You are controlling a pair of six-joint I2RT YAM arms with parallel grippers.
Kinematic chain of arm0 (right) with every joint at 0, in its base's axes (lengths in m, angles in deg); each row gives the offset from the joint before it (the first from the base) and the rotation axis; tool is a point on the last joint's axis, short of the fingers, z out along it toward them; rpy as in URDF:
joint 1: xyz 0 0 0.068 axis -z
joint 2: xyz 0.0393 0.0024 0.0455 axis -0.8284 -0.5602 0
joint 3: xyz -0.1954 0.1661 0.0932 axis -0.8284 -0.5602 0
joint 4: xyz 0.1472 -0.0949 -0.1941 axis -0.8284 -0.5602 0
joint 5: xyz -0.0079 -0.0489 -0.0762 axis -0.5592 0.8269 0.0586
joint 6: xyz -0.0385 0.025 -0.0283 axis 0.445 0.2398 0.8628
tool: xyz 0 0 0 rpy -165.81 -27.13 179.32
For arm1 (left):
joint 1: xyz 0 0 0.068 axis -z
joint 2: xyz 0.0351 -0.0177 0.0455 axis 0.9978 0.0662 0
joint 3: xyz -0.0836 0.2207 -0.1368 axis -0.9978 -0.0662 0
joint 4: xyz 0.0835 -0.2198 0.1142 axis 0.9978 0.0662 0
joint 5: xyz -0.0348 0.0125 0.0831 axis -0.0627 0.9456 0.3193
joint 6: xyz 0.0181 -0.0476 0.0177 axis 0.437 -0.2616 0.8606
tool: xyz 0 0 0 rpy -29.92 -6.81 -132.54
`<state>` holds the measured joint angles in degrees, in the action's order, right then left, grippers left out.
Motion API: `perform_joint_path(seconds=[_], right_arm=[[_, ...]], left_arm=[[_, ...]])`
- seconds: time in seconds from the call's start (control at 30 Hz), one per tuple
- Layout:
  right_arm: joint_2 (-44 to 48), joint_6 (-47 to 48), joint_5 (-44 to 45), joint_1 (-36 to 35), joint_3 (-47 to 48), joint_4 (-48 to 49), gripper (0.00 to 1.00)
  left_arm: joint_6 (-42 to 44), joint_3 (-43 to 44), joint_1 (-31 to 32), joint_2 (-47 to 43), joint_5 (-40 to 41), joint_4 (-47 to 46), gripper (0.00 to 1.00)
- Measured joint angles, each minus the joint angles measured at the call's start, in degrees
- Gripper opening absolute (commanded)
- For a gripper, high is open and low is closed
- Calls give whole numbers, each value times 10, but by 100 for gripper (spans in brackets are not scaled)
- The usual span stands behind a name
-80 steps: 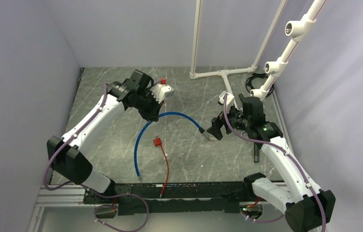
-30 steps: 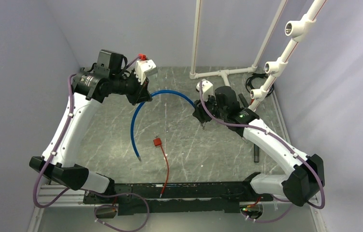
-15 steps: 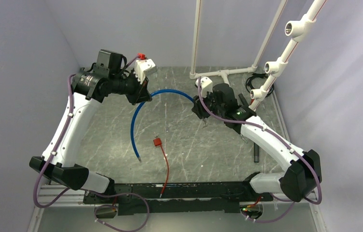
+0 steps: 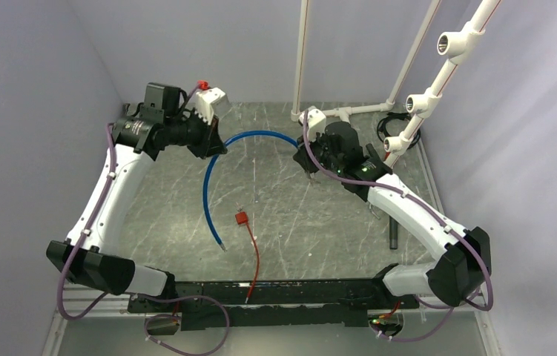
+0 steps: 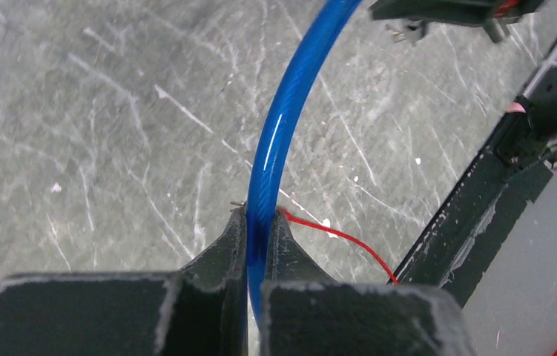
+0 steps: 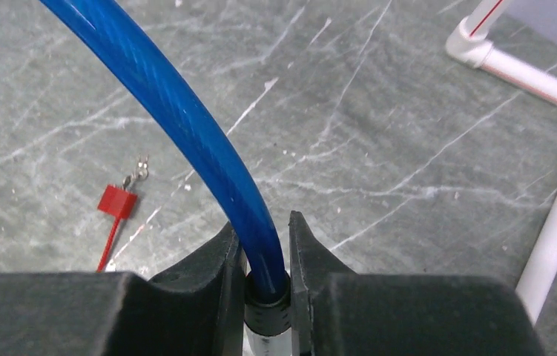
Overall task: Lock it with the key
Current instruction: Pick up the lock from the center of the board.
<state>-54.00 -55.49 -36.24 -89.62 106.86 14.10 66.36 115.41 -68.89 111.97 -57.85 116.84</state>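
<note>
A blue cable [image 4: 207,193] arcs above the table between both grippers. My left gripper [image 4: 212,148] is shut on the cable's left part; in the left wrist view the fingers [image 5: 259,211] pinch the blue cable [image 5: 286,111]. My right gripper [image 4: 306,157] holds the other end; in the right wrist view its jaws [image 6: 260,222] press on the black collar where the blue cable [image 6: 171,96] ends. The cable's free end [image 4: 221,245] hangs near the table. The tiny silver key [image 6: 139,171] lies beside a red tag [image 6: 117,201] on the table, apart from both grippers.
The red tag [image 4: 242,218] trails a red cord toward the black rail [image 4: 282,297] at the near edge. A white pipe frame [image 4: 342,113] stands at the back right. A dark rod [image 4: 392,236] lies by the right arm.
My right gripper has moved back and left along the cable's end and closed on its collar. The left gripper shifted slightly, and the cable's free end swung a little right.
</note>
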Motion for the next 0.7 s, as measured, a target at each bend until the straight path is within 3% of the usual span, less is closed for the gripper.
perform_joint_path(seconds=[0.1,0.17,0.2,0.37,0.43,0.57,0.7], right_arm=[[-2,-13,9,-1,19,12,0],[-2,-20,12,-3,33,23,0],[-2,-25,19,-3,40,29,0],[-2,-30,40,3,54,47,0],[-2,-30,41,3,54,54,0],[-2,-30,39,3,54,63,0],[-2,-30,33,3,58,63,0]], left_arm=[[-43,-56,-33,-21,0,-45,30],[-69,-90,-50,-40,-2,-75,60],[-79,-102,-56,-51,-2,-88,67],[-83,-132,-70,-107,-14,-127,84],[-60,-134,-70,-127,-23,-132,86],[19,-134,-70,-155,-40,-117,87],[162,-144,-70,-180,-62,-66,88]])
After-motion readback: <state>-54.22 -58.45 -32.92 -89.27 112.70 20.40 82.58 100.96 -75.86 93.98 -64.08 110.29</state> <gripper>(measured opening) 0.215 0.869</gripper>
